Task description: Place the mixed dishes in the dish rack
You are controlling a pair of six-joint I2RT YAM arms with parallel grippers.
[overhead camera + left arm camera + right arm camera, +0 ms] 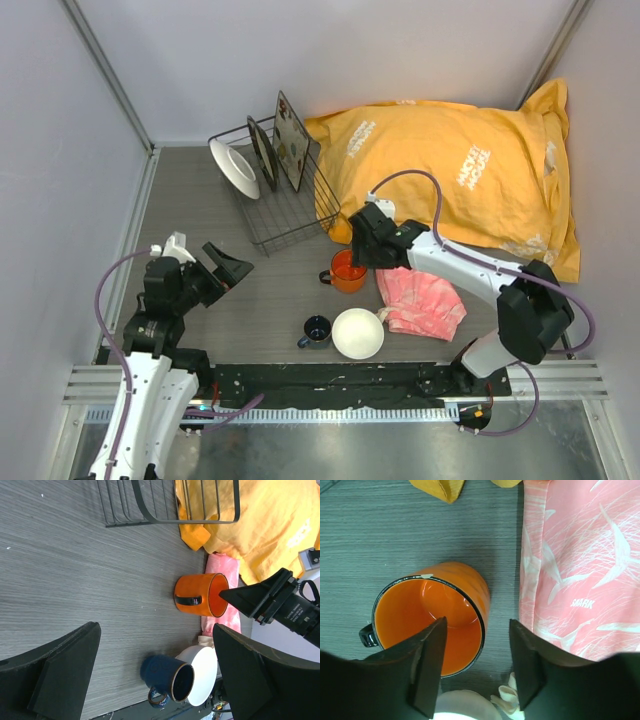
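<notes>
- Hanging over the table at the near left, the left gripper has its jaws spread wide, with nothing between them.
- Close to the front edge, the white bowl sits upright. The small dark-blue cup stands just beside it on the left.
- Right of the bowl lies the crumpled pink cloth, with one corner close against the bowl.
- Behind the cup and bowl, the orange mug stands upright on the table next to the cloth.
- The right gripper is over the mug with its jaws partly parted. One finger reaches down inside the mug and the other stays outside on the cloth side. A gap shows beside the mug wall, so the mug is not clamped.
- Farther back, the dish rack holds the brown-centred dark-rimmed plate and the square dark tray, both on edge and side by side.
- The white plate leans tilted at the rack's left end. It is probably inside the wire, though the overhead view leaves that unclear.
- At the far right lies the yellow bag, with one corner against the rack.
</notes>
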